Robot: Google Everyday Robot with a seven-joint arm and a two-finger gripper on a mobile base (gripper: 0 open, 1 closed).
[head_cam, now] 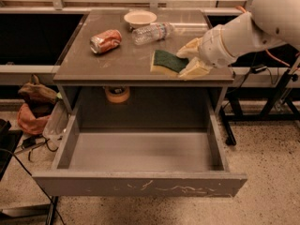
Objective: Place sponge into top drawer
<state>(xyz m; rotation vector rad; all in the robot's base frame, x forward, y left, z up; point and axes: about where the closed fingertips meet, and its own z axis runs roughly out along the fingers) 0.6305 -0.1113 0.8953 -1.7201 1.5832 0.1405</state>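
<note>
The sponge point(166, 62), dark green on top and yellow below, is at the front right of the grey tabletop point(117, 64), near its front edge. My gripper point(191, 60) comes in from the right with its pale fingers point(194, 69) closed on the sponge's right end. I cannot tell whether the sponge touches the tabletop or is just above it. The top drawer point(140, 151) is pulled wide open below the tabletop, with a bare flat interior. Its front panel point(140, 185) shows pale scuff marks.
On the tabletop lie a crushed orange can point(105, 41), a white bowl point(140, 18) and a clear plastic bottle point(152, 32). An orange roll point(117, 94) sits in the recess behind the drawer. Bags point(33, 107) lie on the floor at the left.
</note>
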